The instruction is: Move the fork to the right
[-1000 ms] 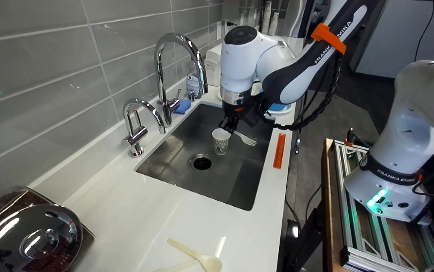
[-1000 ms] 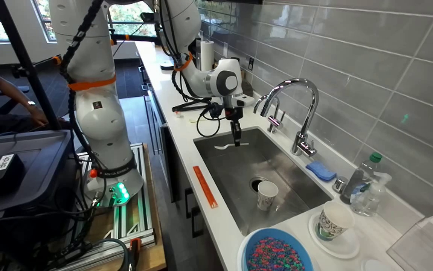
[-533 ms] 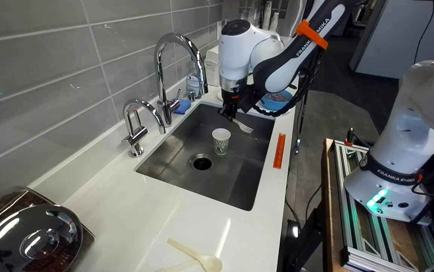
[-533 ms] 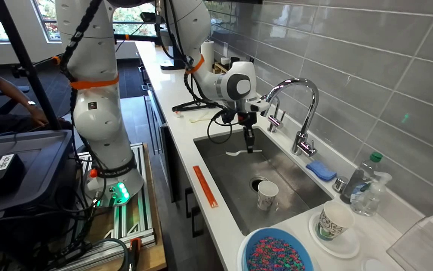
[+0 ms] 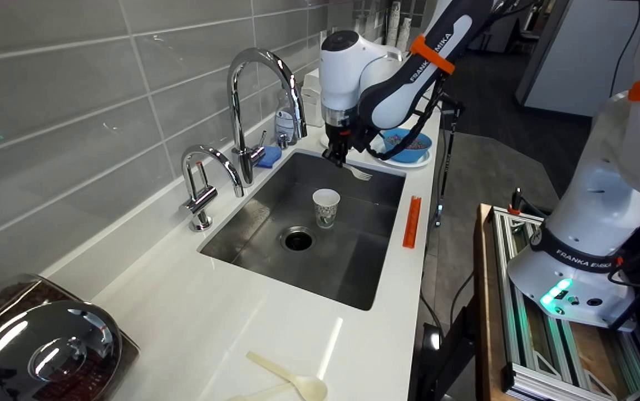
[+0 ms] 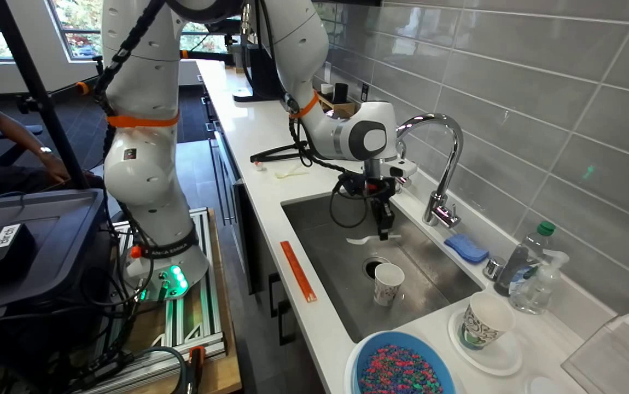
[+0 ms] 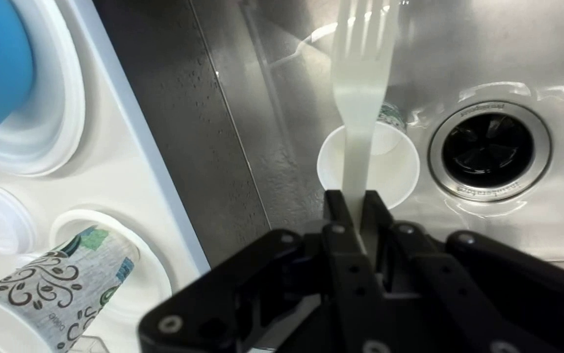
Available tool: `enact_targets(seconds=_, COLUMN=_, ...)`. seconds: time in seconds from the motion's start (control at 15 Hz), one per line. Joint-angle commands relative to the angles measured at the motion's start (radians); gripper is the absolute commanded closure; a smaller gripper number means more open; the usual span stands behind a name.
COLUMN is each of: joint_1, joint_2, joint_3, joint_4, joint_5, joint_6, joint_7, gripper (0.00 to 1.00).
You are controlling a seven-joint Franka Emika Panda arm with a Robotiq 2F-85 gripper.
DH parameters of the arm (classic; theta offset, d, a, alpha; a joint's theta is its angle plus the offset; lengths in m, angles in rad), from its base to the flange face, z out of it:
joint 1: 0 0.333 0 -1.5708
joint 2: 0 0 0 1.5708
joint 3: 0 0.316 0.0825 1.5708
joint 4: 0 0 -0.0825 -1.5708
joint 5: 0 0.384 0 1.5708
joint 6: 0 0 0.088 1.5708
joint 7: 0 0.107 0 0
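The straight-tined plastic fork (image 7: 362, 88) is hanging over the shiny steel sink (image 6: 328, 262) — black fingers (image 7: 335, 210) pinching its slim pale handle (image 7: 356, 166), nearly together — while the rounded white arm (image 6: 321, 134) is arching above, gripper (image 7: 354, 198) pointing down.

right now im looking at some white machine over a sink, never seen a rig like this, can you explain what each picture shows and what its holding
The machine is a robot arm, jointed a little like yours, ending in a black gripper. Two pictures come from cameras set outside it, looking at the sink from different places. The close-up comes from a camera on the arm's wrist, so the gripper shows along the bottom. The gripper is closed on the handle of a pale fork, held over the sink. A paper cup stands in the sink beside the drain. On the counter are an orange strip, a blue sponge, a pale spoon and a blue bowl on a white dish.
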Motion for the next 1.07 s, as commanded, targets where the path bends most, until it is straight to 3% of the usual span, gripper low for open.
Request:
enact_targets(seconds=0.0, joint_1=-0.006, joint_2=0.063, joint_3=-0.025, joint_4=0.058, joint_5=-0.005, joint_6=0.017, joint_7=-0.097, gripper=0.97)
enact_targets(seconds=0.13, joint_1=-0.011, joint_2=0.086, joint_3=-0.036, joint_4=0.084, joint_5=0.015, joint_6=0.024, joint_7=-0.133, gripper=0.97)
enact_targets(seconds=0.2, joint_1=0.010, joint_2=0.045, joint_3=-0.040, joint_4=0.050, joint_5=0.008, joint_6=0.000, joint_7=-0.095, gripper=0.88)
enact_targets(seconds=0.67, joint_1=0.008, joint_2=0.073, joint_3=-0.049, joint_4=0.079, joint_5=0.010, joint_6=0.001, joint_7=-0.116, gripper=0.88)
enact_targets(seconds=0.73, joint_1=0.008, joint_2=0.073, joint_3=-0.049, joint_4=0.080, joint_5=0.010, joint_6=0.001, joint_7=-0.116, gripper=0.97)
enact_targets(seconds=1.0, joint_1=-0.038, joint_2=0.121, joint_3=-0.059, joint_4=0.140, joint_5=0.082, joint_6=0.011, joint_7=-0.200, gripper=0.97)
